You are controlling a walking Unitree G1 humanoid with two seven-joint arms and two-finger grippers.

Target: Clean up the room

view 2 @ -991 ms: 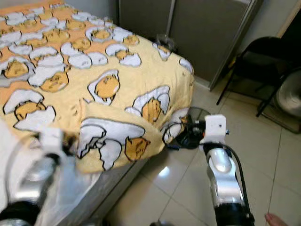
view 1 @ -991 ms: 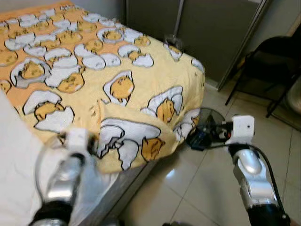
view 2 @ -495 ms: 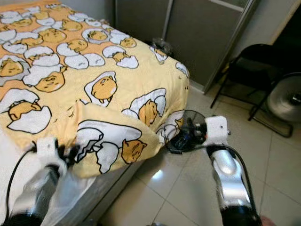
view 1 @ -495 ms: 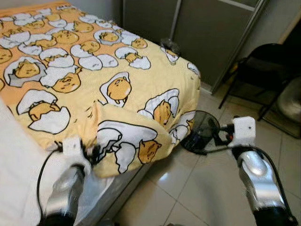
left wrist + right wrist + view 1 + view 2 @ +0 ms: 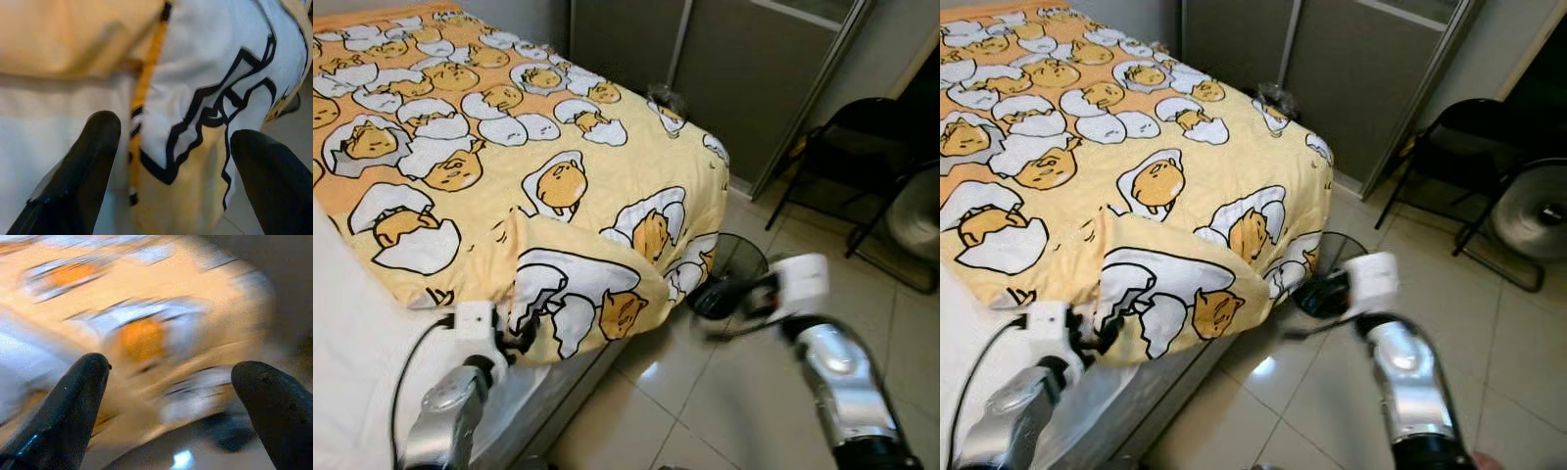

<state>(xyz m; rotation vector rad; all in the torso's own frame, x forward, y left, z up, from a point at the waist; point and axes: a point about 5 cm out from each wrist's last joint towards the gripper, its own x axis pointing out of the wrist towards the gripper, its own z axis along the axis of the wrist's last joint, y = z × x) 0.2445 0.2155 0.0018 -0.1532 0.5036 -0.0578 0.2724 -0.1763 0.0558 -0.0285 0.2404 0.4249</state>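
**A:** You've got the left gripper point(image 5: 168, 161) right at the folded-over corner of the yellow blanket point(image 5: 578, 196), its two black fingers point(image 5: 78, 171) spread wide with the orange-piped hem lying between them. Nothing is pinched yet. That corner is flipped back on itself at the foot of the bed point(image 5: 558, 411), and I'd judge you're lined up there because it's the bit that needs pulling straight.

**B:** And the right side?

**A:** Your right gripper point(image 5: 171, 396) hangs out over the tiled floor point(image 5: 724, 392), well apart from the bed, fingers also splayed and holding nothing. Just ahead of it, past the fingertips, sits the draped blanket edge and a dark round waste bin on the floor beside the bed.

**B:** What can't you make out?

**A:** The right wrist picture is smeared, so the print is only blobs of orange and white. The right gripper's fingers are blurred in the head views too. Under the blanket fold you can't see what the hem rests on beyond pale sheet point(image 5: 44, 112). The black chair point(image 5: 862, 147) beyond your right arm is cut off at the frame edge.
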